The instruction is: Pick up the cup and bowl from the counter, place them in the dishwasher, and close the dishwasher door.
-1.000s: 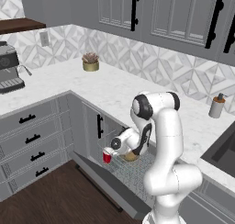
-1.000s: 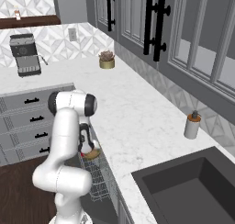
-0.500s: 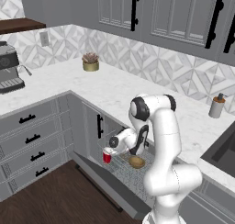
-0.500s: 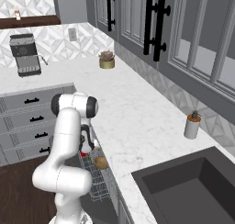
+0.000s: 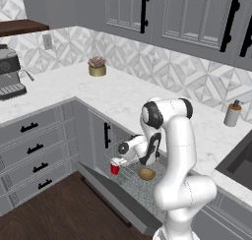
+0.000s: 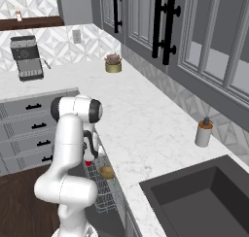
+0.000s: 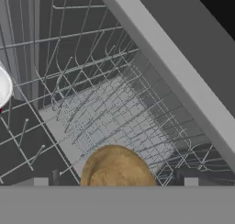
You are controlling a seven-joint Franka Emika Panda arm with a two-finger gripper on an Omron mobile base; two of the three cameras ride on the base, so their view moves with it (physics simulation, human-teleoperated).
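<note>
Left base view: we are reaching down from the marble counter into the open dishwasher, our gripper hanging just above the wire rack. The red cup is standing near the rack's outer corner, and the brown bowl is lying in the rack beside it, the two apart. The dishwasher door is lying dropped open towards the floor.

Right base view: we are seeing the bowl resting in the rack below the counter edge, with the cup a red sliver behind the arm.

Hand view: we are looking down on the bowl among the tines, the cup's white rim at the left edge. Whether the jaws are released or clenched, we cannot tell; the finger tips are not clearly showing.

We are judging both dishes loaded, leaving the door. The risk: the arm lifting out could be catching a tine or clipping the cup, tipping it; the rack, pulled out, could be blocking the door from closing.
</note>
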